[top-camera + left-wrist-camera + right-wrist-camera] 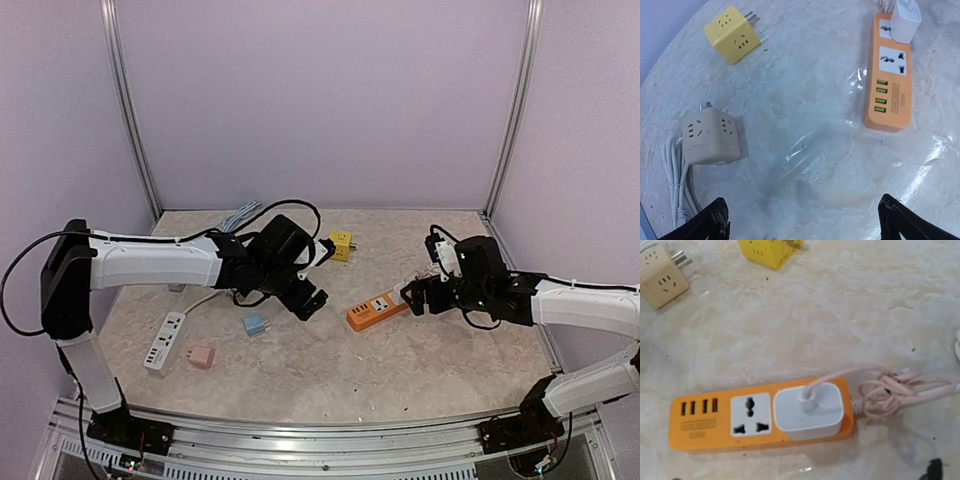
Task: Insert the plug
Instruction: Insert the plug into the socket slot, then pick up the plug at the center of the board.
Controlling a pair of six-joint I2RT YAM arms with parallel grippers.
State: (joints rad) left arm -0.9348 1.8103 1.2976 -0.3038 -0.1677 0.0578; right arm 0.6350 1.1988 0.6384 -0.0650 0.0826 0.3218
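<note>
Fingers (715,220) of the left gripper (805,222) are hanging spread wide, pinching nothing, over bare table (805,165) between the beige cube socket (707,135) and the orange power strip (890,90). The right gripper (414,295) is sitting just beside the strip's cable end. Only a sliver of one finger (935,469) is showing in its own camera, but the gripper is spread wide.

And the white plug (810,412) is sitting in the end socket of the strip, its body looking flush against the orange face. The pink cable (885,390) is bunching in loops just off that end.

I'm reading this as the left gripper's approach to a grasp: the insertion looks essentially made. Inserting well means pressing straight down on the plug's top, not at an angle, while something is steadying the light strip so it isn't sliding. Any withdrawal wants to be going upward, clear of those cable loops, because a snag could be tugging the plug loose. The yellow cube adapter (732,34) is lying well apart, out of play.
</note>
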